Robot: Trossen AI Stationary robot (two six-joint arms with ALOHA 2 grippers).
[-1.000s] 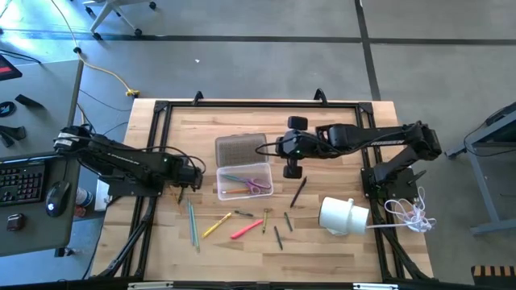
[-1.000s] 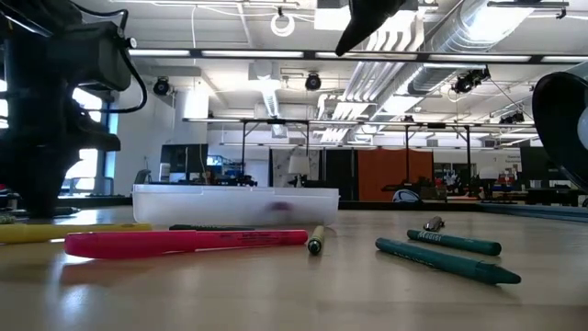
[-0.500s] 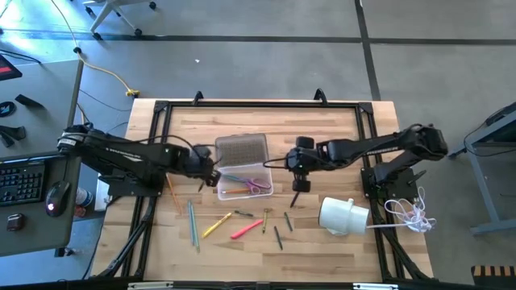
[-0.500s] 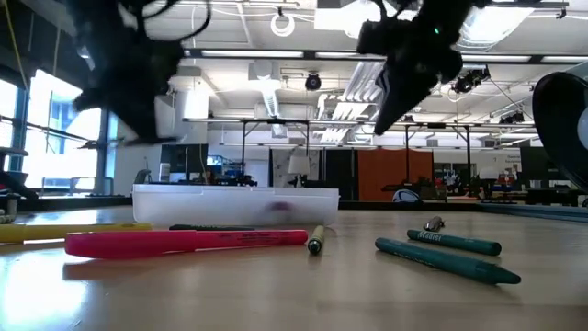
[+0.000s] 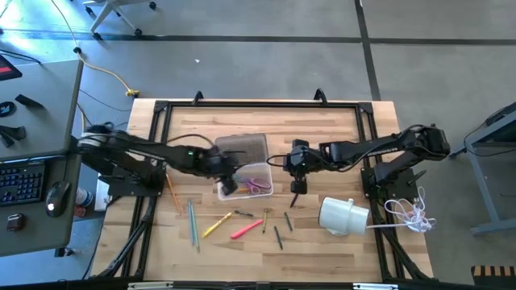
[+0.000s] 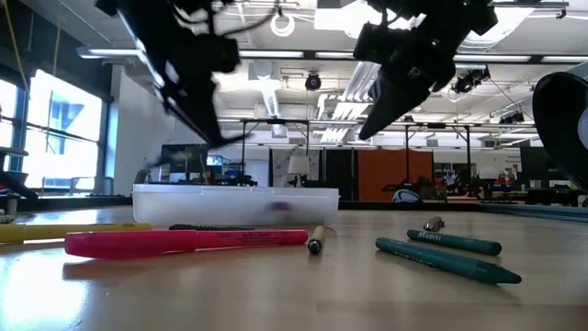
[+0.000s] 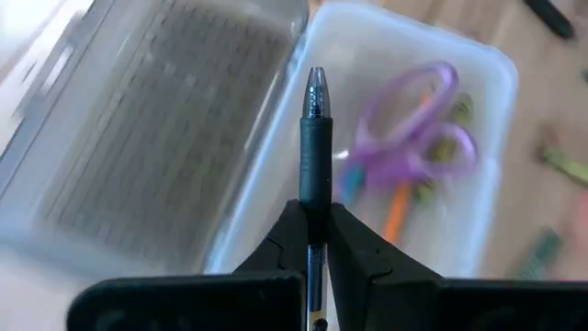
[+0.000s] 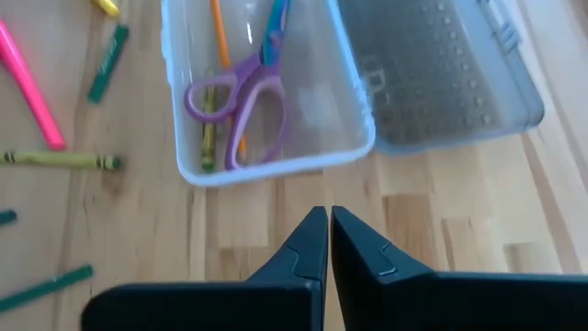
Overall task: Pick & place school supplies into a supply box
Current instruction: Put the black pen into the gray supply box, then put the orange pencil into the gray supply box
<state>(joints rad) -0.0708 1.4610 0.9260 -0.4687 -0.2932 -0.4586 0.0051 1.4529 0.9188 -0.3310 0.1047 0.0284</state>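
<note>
The supply box [image 5: 244, 179] stands open at mid-table, its ribbed lid [image 5: 242, 149] lying flat on the far side. Inside are purple scissors [image 7: 413, 138] and some pencils. My left gripper [image 5: 228, 187] hangs over the box's left end, shut on a dark pen [image 7: 315, 129]. My right gripper [image 5: 297, 187] is shut on nothing, just right of the box and above the table [image 8: 328, 221]. A pink marker [image 5: 246, 229], a yellow pen [image 5: 216, 225], green pencils [image 5: 193, 221] and an orange pencil [image 5: 172, 192] lie flat on the wood. My left gripper pinches the dark pen's barrel [image 7: 315, 198] between its two fingers. The fingers lie along the pen, whose tip [image 7: 315, 87] sticks out ahead of them. The gripper slants down from the table's left. The pen is lifted clear, over the box's rim beside the lid.
A white cylinder [image 5: 343, 216] and a white cord [image 5: 411, 213] lie at the right near corner. Short dark and green pens [image 5: 278, 234] lie in front of the box. The low view has the pink marker [image 6: 184, 241] and green pens [image 6: 446, 257] nearest.
My left gripper has risen from the table's left side and gone right to the box, rolling its wrist, with the dark pen. My right gripper has come down and toward the near edge beside the box, then kept still, shut throughout.
</note>
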